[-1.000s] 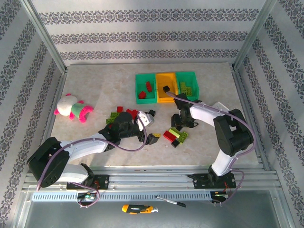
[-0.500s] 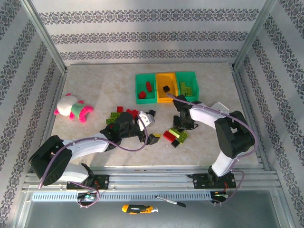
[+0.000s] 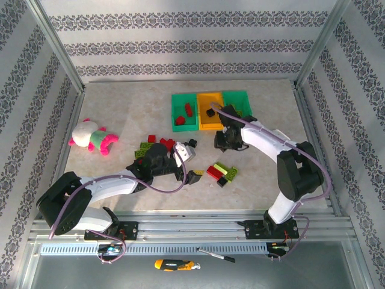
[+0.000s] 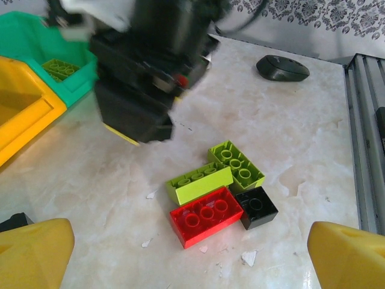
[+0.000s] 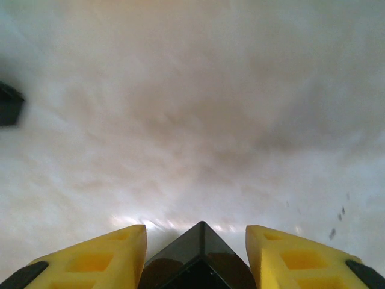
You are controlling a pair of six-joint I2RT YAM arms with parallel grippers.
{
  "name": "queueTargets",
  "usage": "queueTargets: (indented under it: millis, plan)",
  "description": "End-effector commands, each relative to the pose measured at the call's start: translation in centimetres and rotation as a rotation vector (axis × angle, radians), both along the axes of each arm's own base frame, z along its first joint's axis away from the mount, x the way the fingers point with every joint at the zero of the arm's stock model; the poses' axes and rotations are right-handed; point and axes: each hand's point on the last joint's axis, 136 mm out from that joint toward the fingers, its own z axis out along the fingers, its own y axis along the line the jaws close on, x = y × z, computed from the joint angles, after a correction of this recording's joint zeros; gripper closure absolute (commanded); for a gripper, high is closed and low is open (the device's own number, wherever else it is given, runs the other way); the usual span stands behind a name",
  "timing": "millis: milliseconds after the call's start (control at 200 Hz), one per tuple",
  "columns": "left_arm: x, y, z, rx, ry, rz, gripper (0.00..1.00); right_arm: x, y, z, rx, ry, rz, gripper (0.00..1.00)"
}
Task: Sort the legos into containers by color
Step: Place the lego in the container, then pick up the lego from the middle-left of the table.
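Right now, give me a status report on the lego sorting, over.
Left gripper open, facing loose legos. Right gripper shut on black lego, short of bins. Plush toy far left, out of the way.

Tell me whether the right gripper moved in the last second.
Yes. The right gripper, holding a black brick, has moved away from the brick cluster toward the orange-yellow bin.

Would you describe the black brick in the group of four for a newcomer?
On the table, come from the row of three bins toward the near edge to a tight group of four bricks. The black brick lies on that group's near side, against the end of the red brick. It alone is black, and shorter than the red one and the lime bricks.
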Motion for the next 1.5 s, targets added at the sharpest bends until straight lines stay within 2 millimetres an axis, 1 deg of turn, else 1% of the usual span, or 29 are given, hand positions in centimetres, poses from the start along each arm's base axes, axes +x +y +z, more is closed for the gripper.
queueTargets:
  millis: [0,115,165,205,245,335,375,430,490,625,680,749,764,839,909,984,1074,1119,1224,1284,1394,1494]
  plan:
    - [0.1,-0.2,0.8,-0.044,-0.029,0.018,0.01,3.7,1.2,1.4,-0.003,-0.067,0.018,0.58]
    - [0.8,0.3,0.9,-0.067,-0.024,0.077,0.01,7.6,2.2,2.3,0.006,-0.119,0.010,0.58]
    - [0.9,0.4,0.9,-0.074,-0.016,0.092,0.01,9.2,2.3,2.3,-0.001,-0.136,0.004,0.58]
    - [1.1,0.5,1.0,-0.083,-0.012,0.105,0.01,10.6,2.5,2.8,-0.006,-0.164,0.006,0.58]
    - [1.1,0.5,1.0,-0.088,-0.008,0.110,0.01,12.0,2.4,2.7,-0.027,-0.183,0.003,0.58]
    - [1.2,0.8,0.8,-0.090,-0.007,0.131,0.01,14.1,2.4,2.2,-0.048,-0.194,-0.003,0.58]
    - [1.3,1.0,0.7,-0.089,-0.008,0.145,0.01,15.0,2.4,2.4,-0.050,-0.204,-0.005,0.58]
    - [1.5,1.3,0.8,-0.087,-0.005,0.166,0.01,15.7,2.3,2.4,-0.060,-0.209,-0.004,0.57]
    - [1.9,1.7,0.8,-0.083,0.002,0.199,0.01,16.2,2.2,2.8,-0.067,-0.225,0.002,0.54]
    - [2.8,2.6,0.7,-0.075,0.035,0.281,0.01,16.2,2.2,5.0,-0.062,-0.272,0.023,0.38]
    - [3.1,3.0,0.7,-0.078,0.053,0.313,0.01,15.7,2.4,6.0,-0.053,-0.292,0.039,0.34]
    - [4.0,3.9,0.7,-0.078,0.092,0.386,0.01,14.6,2.5,6.7,-0.043,-0.307,0.061,0.31]
    - [4.2,4.1,0.7,-0.078,0.100,0.402,0.01,14.3,2.4,7.2,-0.039,-0.317,0.062,0.30]
    - [5.0,5.4,0.9,-0.070,0.129,0.496,0.01,12.5,2.4,7.5,-0.030,-0.326,0.086,0.28]
    - [5.6,6.9,0.9,-0.051,0.156,0.575,0.01,10.4,2.9,8.0,-0.011,-0.350,0.135,0.26]
    - [6.7,9.5,0.2,-0.014,0.216,0.715,0.01,8.1,3.1,7.9,-0.011,-0.362,0.177,0.25]
    - [7.3,12.9,-1.6,0.051,0.293,0.871,0.01,5.1,3.2,7.5,-0.030,-0.370,0.213,0.24]
    - [7.5,14.6,-2.1,0.075,0.316,0.954,0.01,3.6,3.5,7.3,-0.029,-0.376,0.233,0.24]
    - [7.1,18.3,-3.4,0.132,0.393,1.127,0.00,0.6,4.4,7.0,-0.014,-0.389,0.272,0.22]
    - [6.4,20.4,-4.2,0.167,0.445,1.221,0.00,-0.9,5.3,7.5,0.003,-0.415,0.310,0.19]
    - [4.9,23.9,-5.9,0.210,0.573,1.361,0.01,-3.2,7.9,8.4,0.033,-0.466,0.409,0.13]
    - [3.6,25.8,-7.4,0.257,0.686,1.429,0.00,-5.0,10.7,9.3,0.067,-0.517,0.515,0.06]
